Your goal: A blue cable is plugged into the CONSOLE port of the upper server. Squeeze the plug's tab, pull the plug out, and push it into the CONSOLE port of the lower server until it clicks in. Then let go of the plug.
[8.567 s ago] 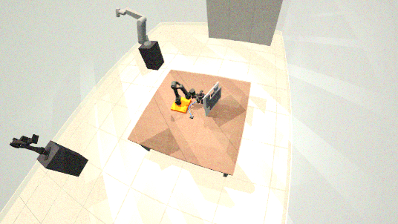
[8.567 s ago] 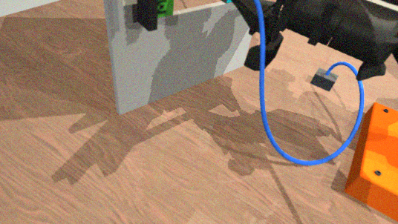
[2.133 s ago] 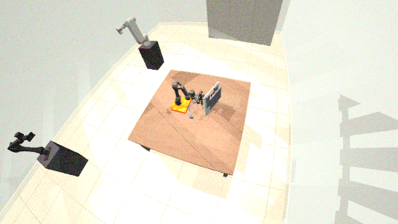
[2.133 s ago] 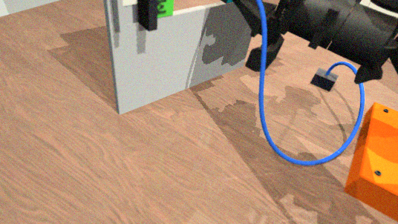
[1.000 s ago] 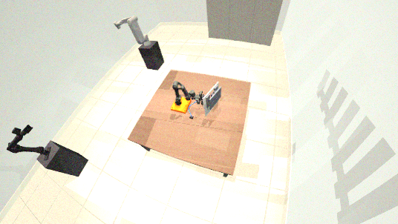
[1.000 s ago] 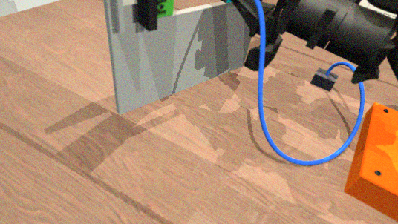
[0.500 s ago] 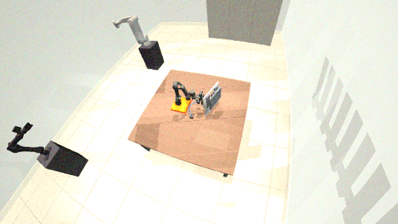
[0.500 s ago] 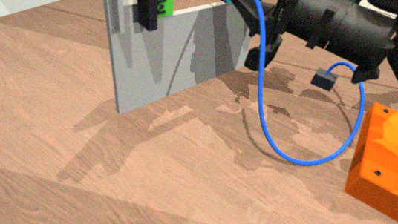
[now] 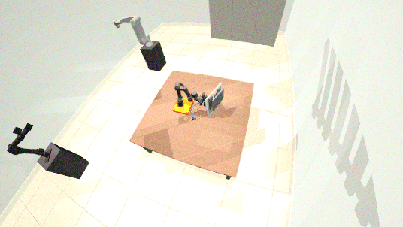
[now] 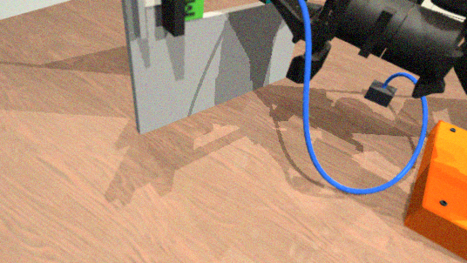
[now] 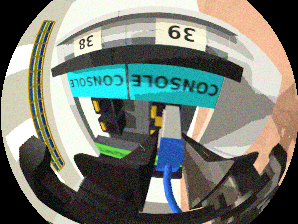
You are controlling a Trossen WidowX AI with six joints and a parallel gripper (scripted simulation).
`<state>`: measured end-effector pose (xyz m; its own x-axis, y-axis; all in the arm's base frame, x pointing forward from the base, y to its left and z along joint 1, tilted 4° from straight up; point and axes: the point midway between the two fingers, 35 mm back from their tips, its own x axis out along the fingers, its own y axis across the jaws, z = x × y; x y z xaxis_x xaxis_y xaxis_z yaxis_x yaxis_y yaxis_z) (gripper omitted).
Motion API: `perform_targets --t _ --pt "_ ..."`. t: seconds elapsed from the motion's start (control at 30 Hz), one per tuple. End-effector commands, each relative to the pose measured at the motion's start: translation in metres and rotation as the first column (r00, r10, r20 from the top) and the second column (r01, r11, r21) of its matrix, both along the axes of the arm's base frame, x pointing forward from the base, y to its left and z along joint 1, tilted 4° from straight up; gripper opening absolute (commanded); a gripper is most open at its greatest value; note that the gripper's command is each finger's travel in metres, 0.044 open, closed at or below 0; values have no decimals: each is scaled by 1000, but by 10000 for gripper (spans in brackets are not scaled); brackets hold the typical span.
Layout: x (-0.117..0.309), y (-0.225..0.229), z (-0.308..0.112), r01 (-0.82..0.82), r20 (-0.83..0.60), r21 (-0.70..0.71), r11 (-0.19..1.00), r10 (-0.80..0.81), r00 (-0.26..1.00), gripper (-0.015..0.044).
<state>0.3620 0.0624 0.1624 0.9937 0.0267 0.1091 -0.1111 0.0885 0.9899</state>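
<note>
- The wrist view shows the blue plug (image 11: pixel 170 150) and two CONSOLE labels (image 11: pixel 175 89); the exterior view instead shows the blue cable (image 9: pixel 192 110) (image 10: pixel 307 109) (image 11: pixel 170 190) looping down to a dark block (image 9: pixel 194 119) (image 10: pixel 380 92)
- From the top, the upright panel (image 9: pixel 209 109) (image 10: pixel 174 78) stands nearer the worktop's (image 9: pixel 195 150) (image 10: pixel 131 218) far edge, with a broad stretch towards the near edge
- The orange base (image 9: pixel 177 110) (image 10: pixel 444 174) sits nearer the left edge
- The hand (image 9: pixel 202 98) (image 10: pixel 301 26) (image 11: pixel 168 136) is closed on the plug, its pale nose pointing at the ports; whether it is seated, I cannot tell
</note>
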Motion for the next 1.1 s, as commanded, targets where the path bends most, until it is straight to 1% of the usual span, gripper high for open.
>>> perform_targets --t 0.0,0.6,0.63,1.07 --pt "3 4 4 -14 13 -4 1000 14 1000 0" --pt "4 6 6 -19 17 -5 1000 19 1000 0" --pt "0 0 0 -1 1 -2 1000 1 1000 0" --pt "-1 6 4 -16 13 -5 1000 16 1000 0"
